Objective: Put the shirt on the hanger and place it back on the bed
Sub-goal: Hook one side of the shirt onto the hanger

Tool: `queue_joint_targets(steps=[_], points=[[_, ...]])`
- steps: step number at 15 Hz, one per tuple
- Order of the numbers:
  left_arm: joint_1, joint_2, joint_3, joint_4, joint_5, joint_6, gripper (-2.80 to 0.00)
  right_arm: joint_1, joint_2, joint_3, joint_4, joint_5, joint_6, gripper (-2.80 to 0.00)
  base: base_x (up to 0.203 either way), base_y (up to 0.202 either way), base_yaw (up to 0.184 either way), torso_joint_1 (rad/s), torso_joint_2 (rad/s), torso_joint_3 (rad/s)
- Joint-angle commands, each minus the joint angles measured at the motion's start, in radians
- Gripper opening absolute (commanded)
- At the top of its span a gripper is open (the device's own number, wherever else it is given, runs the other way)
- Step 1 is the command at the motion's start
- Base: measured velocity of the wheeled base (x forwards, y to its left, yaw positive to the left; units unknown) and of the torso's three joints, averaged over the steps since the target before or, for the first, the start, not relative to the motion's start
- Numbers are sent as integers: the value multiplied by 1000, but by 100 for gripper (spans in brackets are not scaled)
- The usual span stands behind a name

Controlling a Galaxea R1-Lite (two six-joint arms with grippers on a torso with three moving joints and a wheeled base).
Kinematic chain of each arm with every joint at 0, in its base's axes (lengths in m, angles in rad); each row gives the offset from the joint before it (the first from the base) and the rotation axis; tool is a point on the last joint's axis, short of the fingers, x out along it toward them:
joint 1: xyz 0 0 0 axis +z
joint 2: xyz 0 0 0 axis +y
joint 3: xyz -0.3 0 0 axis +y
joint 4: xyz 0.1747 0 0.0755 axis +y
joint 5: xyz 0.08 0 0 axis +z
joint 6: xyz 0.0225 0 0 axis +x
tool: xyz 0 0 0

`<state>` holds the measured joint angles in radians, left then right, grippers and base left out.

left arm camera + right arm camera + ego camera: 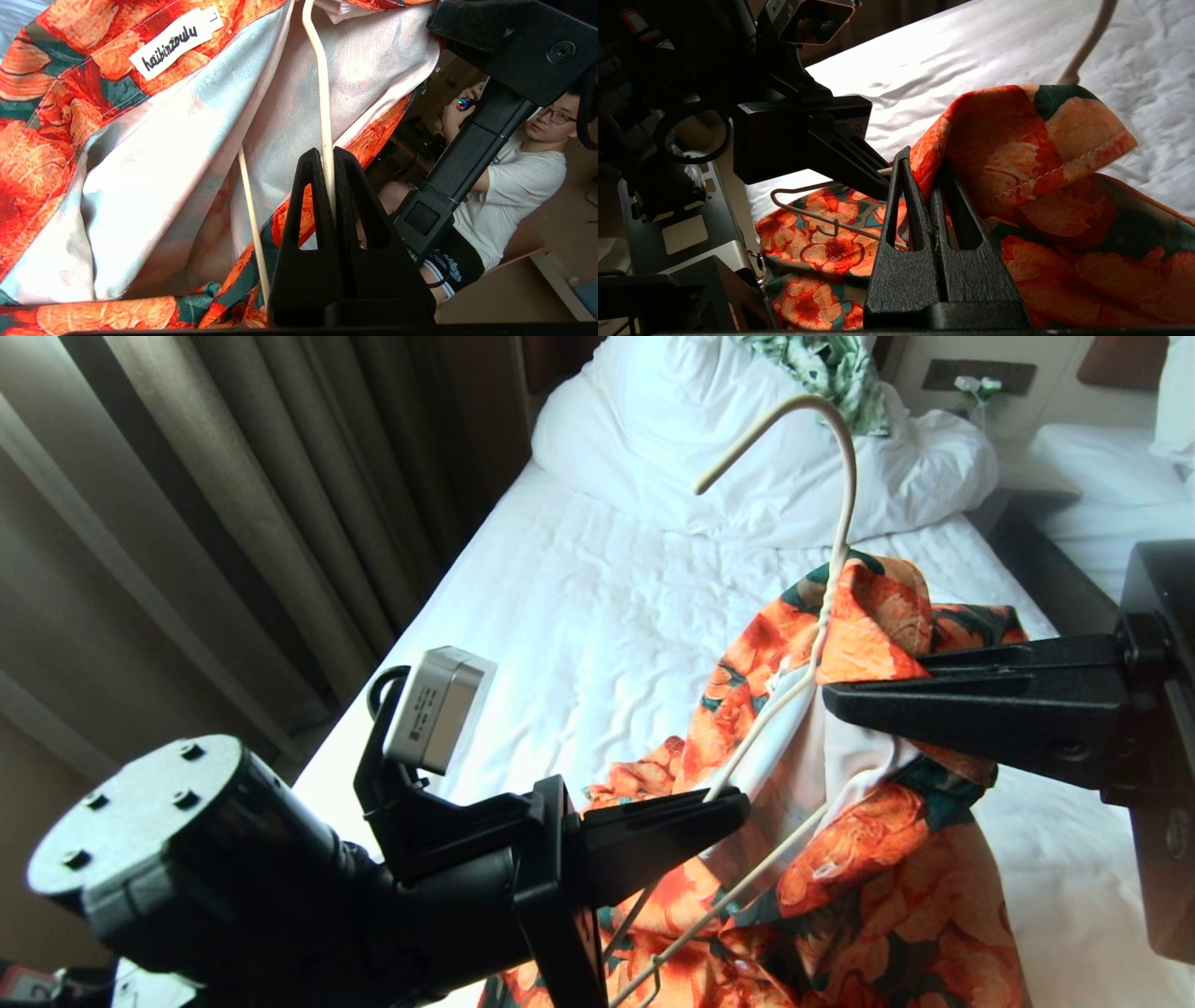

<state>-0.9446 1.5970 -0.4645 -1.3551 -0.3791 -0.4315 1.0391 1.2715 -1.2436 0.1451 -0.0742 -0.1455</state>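
While the left hand (pixel 733 803) pinches the cream wire hanger (pixel 845 495) at seven o'clock, the right hand (pixel 836 695) grips the orange-flowered shirt (pixel 868 859), pale lining showing, above the bed (pixel 597 607).

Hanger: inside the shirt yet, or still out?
Partly in. One hanger arm runs under the shirt collar; the other corner sticks out bare below, by the left pincer.

light: bright daylight on bed (pixel 579 616) (sheet glares) | shadows: dark arms | focus: sharp
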Motion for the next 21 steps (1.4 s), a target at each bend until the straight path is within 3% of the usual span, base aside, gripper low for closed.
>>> queue_joint_targets(steps=[1,9,10,17,21], points=[[-17,3,-3,-7,2,-2,-280,4,7,3,1,13,-2,-280,0,0,0,0,0,0],[-33,-19,-2,-9,8,2,-280,5,54,15,-4,47,-17,-280,0,0,0,0,0,0],[-33,-19,-2,-10,8,2,-280,6,53,15,-4,48,-19,0,0,0,0,0,0,0],[-2,-75,-9,-3,9,4,-280,64,17,15,66,38,-19,0,0,0,0,0,0,0],[15,-85,-6,-6,8,4,-280,67,-56,15,205,43,-19,0,0,0,0,0,0,0]])
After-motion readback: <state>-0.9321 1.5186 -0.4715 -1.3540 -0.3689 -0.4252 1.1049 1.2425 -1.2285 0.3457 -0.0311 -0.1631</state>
